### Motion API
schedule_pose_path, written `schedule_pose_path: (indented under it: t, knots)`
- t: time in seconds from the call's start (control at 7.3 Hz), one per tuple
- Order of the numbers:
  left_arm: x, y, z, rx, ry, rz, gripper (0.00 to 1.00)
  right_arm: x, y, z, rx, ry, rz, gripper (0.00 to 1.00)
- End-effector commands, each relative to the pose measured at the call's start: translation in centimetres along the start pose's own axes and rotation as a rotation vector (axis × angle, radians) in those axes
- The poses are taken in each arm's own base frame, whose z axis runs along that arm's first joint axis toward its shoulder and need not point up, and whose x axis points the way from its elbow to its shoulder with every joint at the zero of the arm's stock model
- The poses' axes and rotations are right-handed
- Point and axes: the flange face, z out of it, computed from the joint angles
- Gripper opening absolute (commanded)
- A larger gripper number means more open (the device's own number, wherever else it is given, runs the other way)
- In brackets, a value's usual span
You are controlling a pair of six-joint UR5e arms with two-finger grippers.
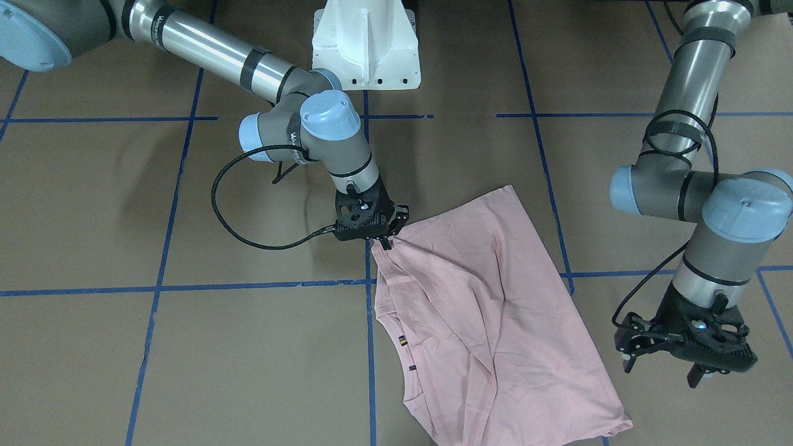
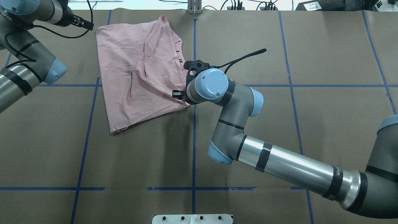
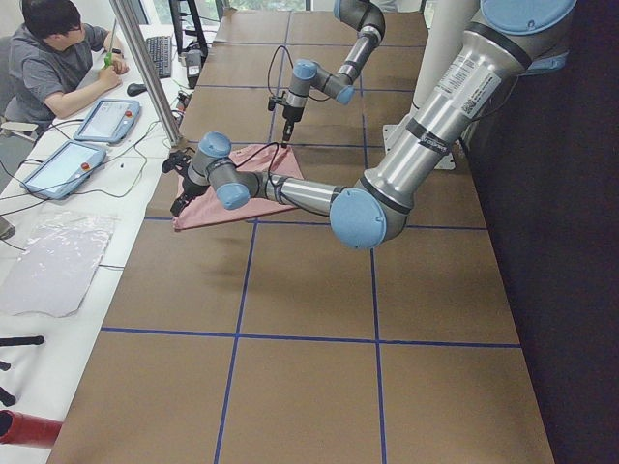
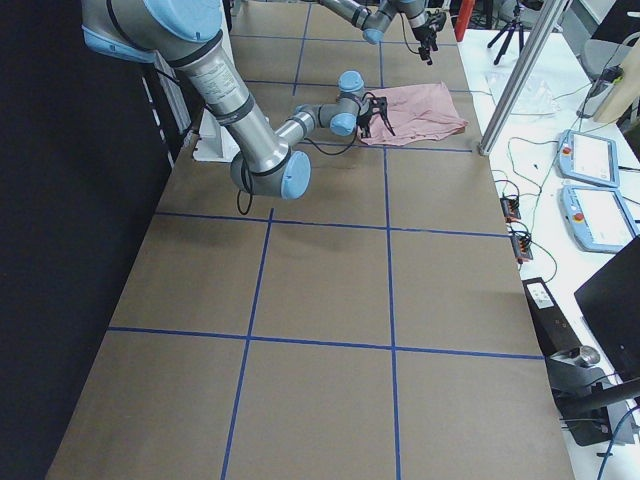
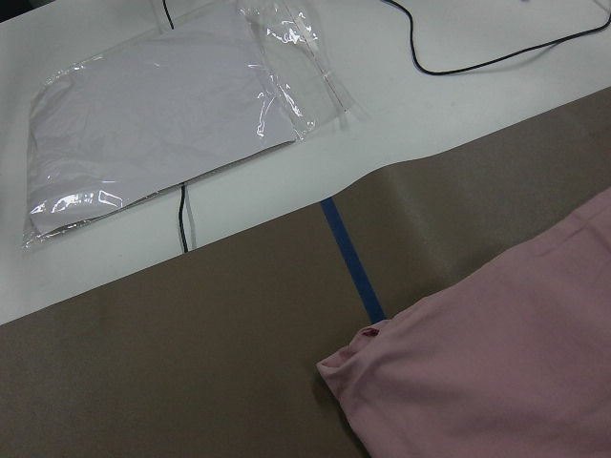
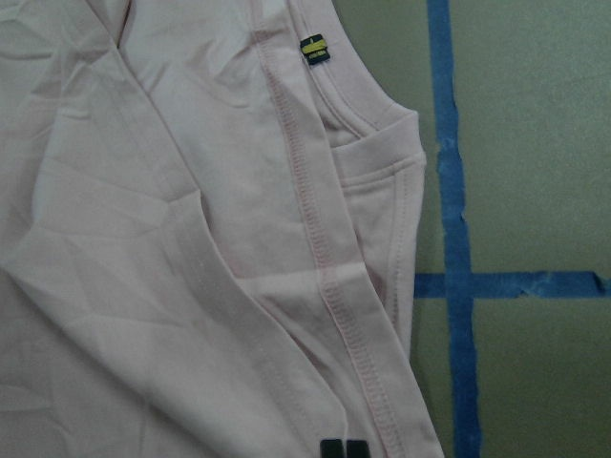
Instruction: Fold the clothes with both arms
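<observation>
While the right gripper pinches the near-right edge of the T-shirt — lying far-left on the table — the left gripper, spread wide, hangs just beside its far-left corner.

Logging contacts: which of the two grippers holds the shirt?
The right gripper, pinched shut on the pink T-shirt's edge; the left gripper hangs open, off to the cloth's side.

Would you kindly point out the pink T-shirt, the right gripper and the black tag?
pink T-shirt point(image 1: 495, 297), front-facing view, middle of its fabric.
right gripper point(image 1: 388, 240), front-facing view, between its fingers.
black tag point(image 6: 314, 50), right wrist view, its face.
</observation>
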Motion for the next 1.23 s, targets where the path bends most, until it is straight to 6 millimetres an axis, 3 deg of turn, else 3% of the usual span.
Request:
schedule_pose_path:
  t: [0.0, 0.27, 0.41, 0.55, 0.69, 0.82, 0.96, 1.1]
  knots:
    - [-0.2, 0.7, -0.2, 0.002, 0.002, 0.0, 1.0, 0.1, 0.2, -0.7, 0.004, -0.013, 0.001, 0.0]
    - [-0.1, 0.6, -0.2, 0.003, 0.003, 0.001, 1.0, 5.3, 2.6, -2.7, 0.018, -0.015, 0.004, 0.0]
    - [-0.2, 0.7, -0.2, 0.002, 0.002, 0.0, 1.0, 6.6, 7.3, -2.8, 0.048, -0.01, -0.007, 0.0]
    - [-0.2, 0.7, -0.2, 0.002, 0.002, 0.0, 1.0, 6.3, 9.7, -2.8, 0.073, -0.011, 0.018, 0.0]
    - [-0.3, 0.8, -0.2, 0.0, 0.002, 0.0, 1.0, 6.1, 10.0, -2.8, 0.089, -0.013, 0.053, 0.44]
    - [-0.3, 0.8, -0.2, 0.0, 0.001, 0.0, 1.0, 5.7, 10.0, -3.1, 0.101, -0.017, 0.053, 0.99]
    - [-0.2, 0.9, -0.1, -0.002, 0.003, 0.0, 1.0, 5.2, 9.6, -4.3, 0.089, -0.03, 0.044, 1.0]
    - [0.0, 0.7, -0.2, -0.004, 0.004, 0.0, 1.0, 5.3, 7.7, -5.7, 0.051, -0.006, 0.059, 1.0]
